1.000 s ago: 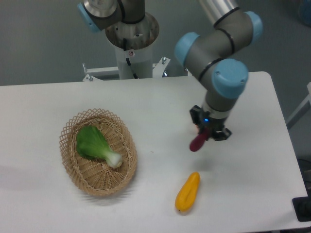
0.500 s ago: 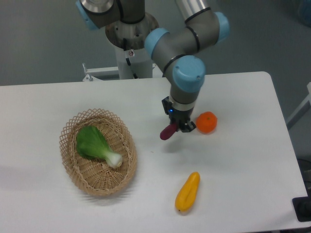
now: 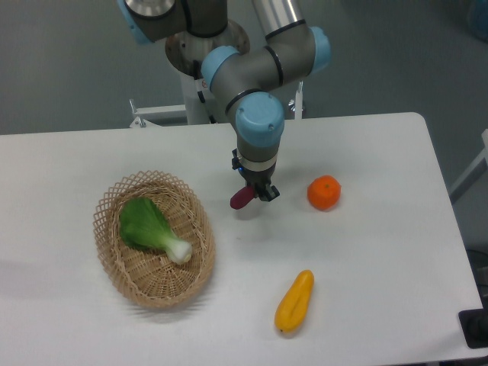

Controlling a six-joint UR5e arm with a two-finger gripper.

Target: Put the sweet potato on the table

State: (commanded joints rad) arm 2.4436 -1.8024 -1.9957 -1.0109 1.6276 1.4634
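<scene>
My gripper [image 3: 254,192] is shut on the sweet potato [image 3: 240,199], a small dark maroon tuber that sticks out to the lower left of the fingers. It hangs a little above the white table [image 3: 366,252], near the table's middle, just right of the wicker basket [image 3: 155,238]. The gripper's fingers are in plain view below the wrist.
The basket holds a green leafy vegetable [image 3: 150,227]. A round orange fruit [image 3: 323,192] lies to the right of the gripper. A yellow squash [image 3: 295,301] lies near the front edge. The robot's base column [image 3: 206,69] stands at the back.
The arm has swung left across the table with the sweet potato in the gripper, from the right side to near the basket. The orange fruit, hidden before, now shows.
</scene>
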